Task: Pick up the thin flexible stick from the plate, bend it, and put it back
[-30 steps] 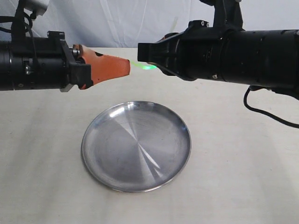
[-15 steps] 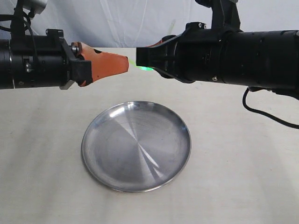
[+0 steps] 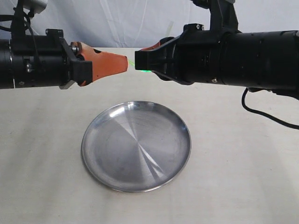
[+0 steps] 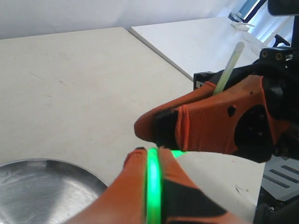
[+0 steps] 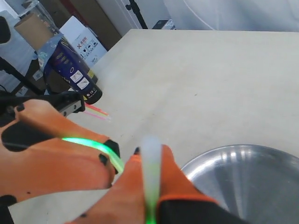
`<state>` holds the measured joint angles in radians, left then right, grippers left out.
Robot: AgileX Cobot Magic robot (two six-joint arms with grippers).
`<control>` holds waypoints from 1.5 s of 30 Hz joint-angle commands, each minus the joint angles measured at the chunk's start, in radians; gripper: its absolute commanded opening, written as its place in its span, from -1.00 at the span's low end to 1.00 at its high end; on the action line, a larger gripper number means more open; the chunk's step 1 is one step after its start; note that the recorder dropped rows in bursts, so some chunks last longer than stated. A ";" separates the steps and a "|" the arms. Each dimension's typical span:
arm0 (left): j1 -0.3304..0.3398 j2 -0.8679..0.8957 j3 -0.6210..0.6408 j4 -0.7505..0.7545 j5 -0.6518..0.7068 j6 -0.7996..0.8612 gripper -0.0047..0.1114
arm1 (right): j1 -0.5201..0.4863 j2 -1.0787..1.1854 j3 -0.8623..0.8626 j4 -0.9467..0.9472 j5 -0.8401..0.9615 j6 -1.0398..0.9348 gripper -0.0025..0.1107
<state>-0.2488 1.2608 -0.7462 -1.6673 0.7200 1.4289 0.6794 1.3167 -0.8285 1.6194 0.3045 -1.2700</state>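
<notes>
Mid-bend, folks! The left fingers [image 3: 110,65] were clamped on one part of the thin flexible stick [image 4: 152,186]. The right fingers [image 4: 210,121] were pinched tight on another part, with a pale end poking out past them. The 2 sets of tips hung almost nose to nose in the air above the plate [image 3: 84,149]. The stick glowed bright green in the short gap between them, and the plate lay bare beneath.

By my read the bend was the step in hand. Doing it well called for firm grips on both sides while the wrists turned gently against each other. The kink should form in that short free span, not inside a grip. A rod this thin looked likely to slip or spring out if either side loosened. After that, a level lowering over the plate's middle before letting go.

The bench [image 3: 233,186] was a plain, matte cream surface. A white curtain [image 3: 117,18] hung behind. The right wrist view caught a dark canister [image 5: 70,70] and a cardboard box [image 5: 28,23] past the bench edge.
</notes>
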 commanded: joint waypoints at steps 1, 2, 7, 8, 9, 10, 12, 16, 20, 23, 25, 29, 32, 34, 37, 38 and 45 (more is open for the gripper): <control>-0.002 -0.012 -0.008 -0.077 -0.066 0.006 -0.92 | 0.009 0.003 0.005 -0.041 0.115 -0.009 -0.96; -0.002 -0.012 -0.008 -0.077 -0.066 0.006 -0.92 | 0.009 0.003 0.005 -0.041 0.115 -0.009 -0.96; -0.002 -0.012 -0.008 -0.077 -0.066 0.010 -0.92 | 0.009 0.003 0.005 -0.041 0.121 -0.009 -0.96; -0.002 -0.012 -0.008 -0.077 -0.066 0.010 -0.92 | 0.009 0.003 0.005 -0.041 0.115 -0.009 -0.96; -0.002 -0.012 -0.008 -0.077 -0.064 0.010 -0.92 | 0.009 0.003 0.005 -0.041 0.107 -0.008 -0.96; -0.002 -0.012 -0.008 -0.077 -0.047 0.010 -0.92 | 0.009 0.003 0.005 -0.041 0.097 -0.008 -0.96; -0.002 -0.012 -0.008 -0.035 -0.016 -0.019 -0.92 | 0.009 0.003 0.005 -0.041 0.049 0.012 -0.96; -0.002 -0.012 -0.008 0.152 0.003 -0.177 -0.92 | 0.009 0.003 0.005 -0.041 -0.024 0.014 -0.96; -0.002 -0.012 -0.008 0.340 0.023 -0.336 -0.92 | 0.009 0.003 0.005 -0.041 -0.056 0.014 -0.96; -0.002 -0.012 -0.008 0.475 0.049 -0.439 -0.91 | 0.009 0.003 0.005 -0.041 -0.094 0.014 -0.96; -0.002 -0.012 -0.008 0.587 0.075 -0.544 -0.77 | 0.009 0.003 0.005 -0.045 -0.141 0.014 -0.96; -0.002 -0.012 -0.008 0.761 0.135 -0.680 -0.10 | 0.009 0.015 0.005 -0.071 -0.228 0.014 -0.97; -0.002 -0.012 -0.008 0.839 0.143 -0.751 0.22 | 0.009 0.060 0.005 -0.071 -0.232 0.014 -0.97; -0.002 -0.021 -0.008 0.919 0.115 -0.831 0.23 | 0.009 0.128 0.005 -0.071 -0.232 0.014 -0.97; 0.000 -0.056 -0.008 1.033 0.047 -0.946 -0.03 | 0.009 0.225 0.001 -0.071 -0.264 0.014 -0.97; 0.000 -0.082 -0.008 1.092 0.011 -1.027 -0.21 | 0.009 0.264 -0.015 -0.069 -0.267 0.014 -0.95; 0.000 -0.198 -0.008 1.320 -0.010 -1.222 -0.87 | 0.009 0.350 -0.112 -0.073 -0.250 0.008 0.21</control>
<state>-0.2488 1.1006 -0.7564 -0.3989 0.7152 0.2455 0.6930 1.6662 -0.9189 1.5536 0.0407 -1.2553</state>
